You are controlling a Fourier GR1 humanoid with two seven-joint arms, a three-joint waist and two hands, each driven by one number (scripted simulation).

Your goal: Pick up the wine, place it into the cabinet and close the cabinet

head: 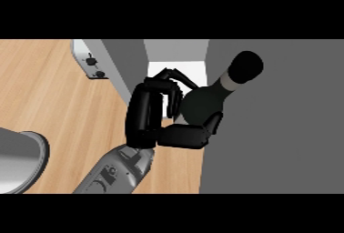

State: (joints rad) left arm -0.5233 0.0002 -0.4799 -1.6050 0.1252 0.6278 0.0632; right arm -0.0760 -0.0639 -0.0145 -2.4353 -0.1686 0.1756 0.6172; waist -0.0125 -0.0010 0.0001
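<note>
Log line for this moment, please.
phase: carrying | left hand: shut on wine bottle | bottle: at cabinet opening | right hand: not in view | door: open

Grey forearm (118,170) enters from the lower edge, angled up-right. Its black hand (151,116) is raised, fingers (176,77) and thumb (214,124) curled around the wine bottle (208,98).

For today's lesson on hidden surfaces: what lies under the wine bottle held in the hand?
Under the wine bottle the thumb and palm of the hand show, curled round its body. The bottle's base and whatever lies directly beneath it are covered and cannot be seen.
</note>
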